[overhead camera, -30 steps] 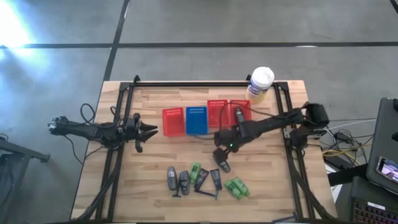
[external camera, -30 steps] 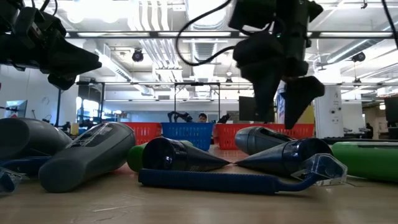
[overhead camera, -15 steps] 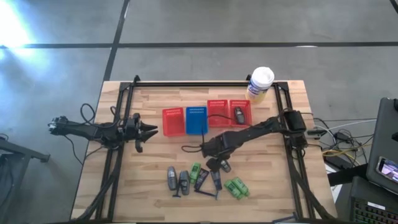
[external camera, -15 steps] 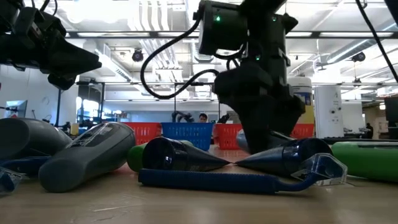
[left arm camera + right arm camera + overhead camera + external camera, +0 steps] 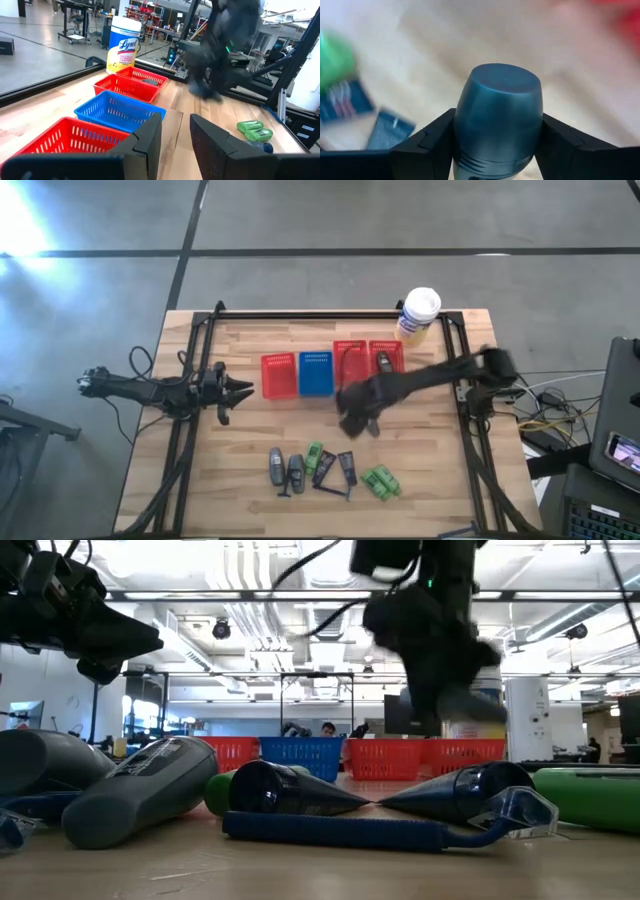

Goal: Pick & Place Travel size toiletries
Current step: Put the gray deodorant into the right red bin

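Note:
My right gripper (image 5: pixel 358 420) hangs above the middle of the table, shut on a small grey-blue bottle (image 5: pixel 497 115). Several travel size toiletries lie in a row near the front edge: grey bottles (image 5: pixel 285 469), a green bottle (image 5: pixel 314 455), dark flat tubes (image 5: pixel 336 468), a dark razor (image 5: pixel 340 831) and a pair of green bottles (image 5: pixel 380 481). Another grey bottle (image 5: pixel 384 363) lies in the rightmost red basket (image 5: pixel 397 348). My left gripper (image 5: pixel 245 390) waits over the table's left side, its fingers (image 5: pixel 150 142) a little apart and holding nothing. My right gripper pinches the grey-blue bottle by its two sides (image 5: pixel 457 127) between the two fingers (image 5: pixel 427 142). The bottle's rounded end (image 5: pixel 500 82) sticks out past the fingertips toward the table. The bottle is lifted clear of the table.
A red basket (image 5: pixel 278 375), a blue basket (image 5: pixel 316 373) and two more red baskets (image 5: pixel 350 352) stand in a row across the table's middle. A white-lidded yellow canister (image 5: pixel 418 315) stands at the far right. Bare wood lies between the baskets and the row of toiletries.
My right gripper has come down on a grey-blue bottle lying just behind the row of toiletries, shut on it, and risen with it toward the baskets. The bottle has left the table and now hangs clear of it.

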Robot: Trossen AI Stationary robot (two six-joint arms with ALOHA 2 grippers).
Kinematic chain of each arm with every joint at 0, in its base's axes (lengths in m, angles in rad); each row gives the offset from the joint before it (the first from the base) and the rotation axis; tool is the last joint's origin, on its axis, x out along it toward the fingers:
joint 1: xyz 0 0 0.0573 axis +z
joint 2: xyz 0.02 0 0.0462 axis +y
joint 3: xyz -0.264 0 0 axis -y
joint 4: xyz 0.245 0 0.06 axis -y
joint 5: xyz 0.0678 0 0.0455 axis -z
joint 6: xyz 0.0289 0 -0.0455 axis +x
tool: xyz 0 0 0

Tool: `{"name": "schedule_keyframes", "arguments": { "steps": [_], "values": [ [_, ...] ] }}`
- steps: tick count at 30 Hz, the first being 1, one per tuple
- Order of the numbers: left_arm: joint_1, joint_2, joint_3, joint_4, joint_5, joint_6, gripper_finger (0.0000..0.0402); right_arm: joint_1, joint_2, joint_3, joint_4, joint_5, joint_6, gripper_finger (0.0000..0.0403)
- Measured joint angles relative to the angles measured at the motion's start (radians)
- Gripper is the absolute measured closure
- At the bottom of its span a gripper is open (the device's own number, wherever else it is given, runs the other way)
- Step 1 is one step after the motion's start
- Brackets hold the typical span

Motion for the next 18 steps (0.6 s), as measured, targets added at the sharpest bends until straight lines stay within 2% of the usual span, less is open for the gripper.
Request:
{"name": "schedule_keyframes", "arguments": {
  "steps": [4, 8, 12, 14, 18],
  "values": [
    [0.0, 0.0, 0.0, 0.0, 0.0, 0.0, 0.0293, -0.144, -0.177, -0.041, -0.053, 0.08, 0.126, 0.0198],
    [0.0, 0.0, 0.0, 0.001, 0.0, 0.0, 0.0294, -0.351, -0.293, -0.116, -0.027, 0.148, 0.149, 0.0197],
    [0.0, 0.0, 0.0, 0.002, 0.0, 0.0, 0.0294, -0.498, -0.305, -0.197, 0.108, 0.07, 0.044, 0.018],
    [0.0, 0.0, -0.001, 0.003, 0.0, 0.0, 0.0294, -0.517, -0.29, -0.222, 0.179, 0.035, 0.008, 0.017],
    [0.0, 0.0, -0.001, 0.004, 0.0, 0.0, 0.0294, -0.536, -0.244, -0.255, 0.209, 0.036, -0.023, 0.0155]
  ]
}}
